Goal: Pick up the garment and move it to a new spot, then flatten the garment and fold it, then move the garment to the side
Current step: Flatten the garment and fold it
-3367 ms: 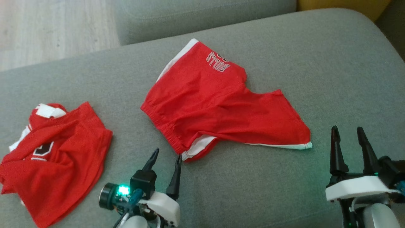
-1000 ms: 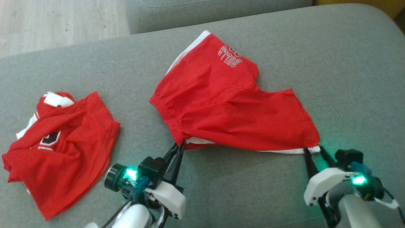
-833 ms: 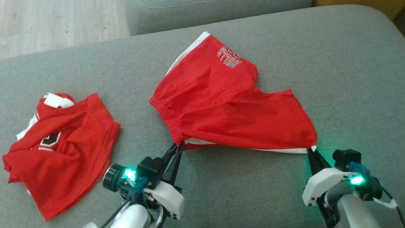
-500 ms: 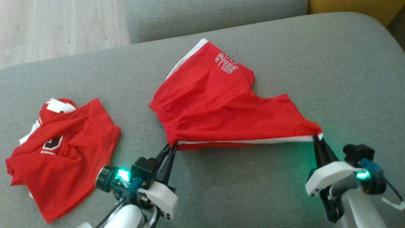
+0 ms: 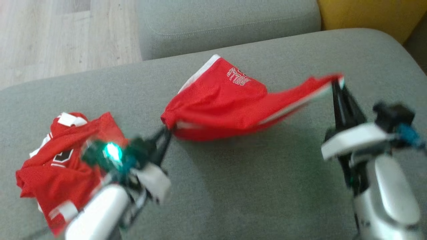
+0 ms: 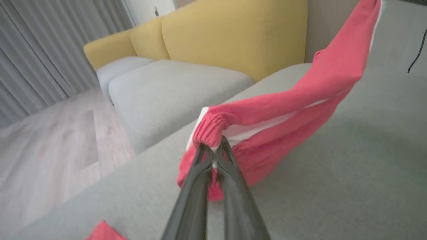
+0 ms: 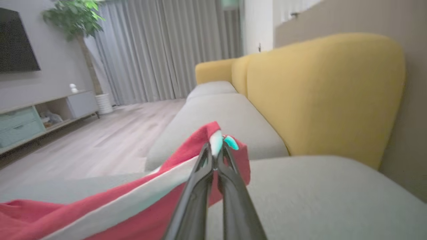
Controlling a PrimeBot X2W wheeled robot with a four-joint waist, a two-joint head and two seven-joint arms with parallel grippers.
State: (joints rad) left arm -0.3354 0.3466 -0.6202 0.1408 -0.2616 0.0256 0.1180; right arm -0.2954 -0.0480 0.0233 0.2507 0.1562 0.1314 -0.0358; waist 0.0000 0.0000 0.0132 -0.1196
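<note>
Two closed grips: your left hand (image 5: 165,130) pinches the shorts (image 5: 220,103) waistband mid-frame, right hand (image 5: 335,83) the leg hem upper right. Long axis runs between them, higher at right; far leg lies on the sofa (image 5: 253,186).

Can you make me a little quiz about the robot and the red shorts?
1. True or false: the left gripper and the right gripper are each shut on an edge of the red shorts.
2. What lies crumpled on the grey cushion near the left gripper? A) a red jersey B) a blue towel C) a book
3. Fill in: the sofa backrest is coloured ____.
Key: 1 true; 2 A; 3 yellow.
</note>
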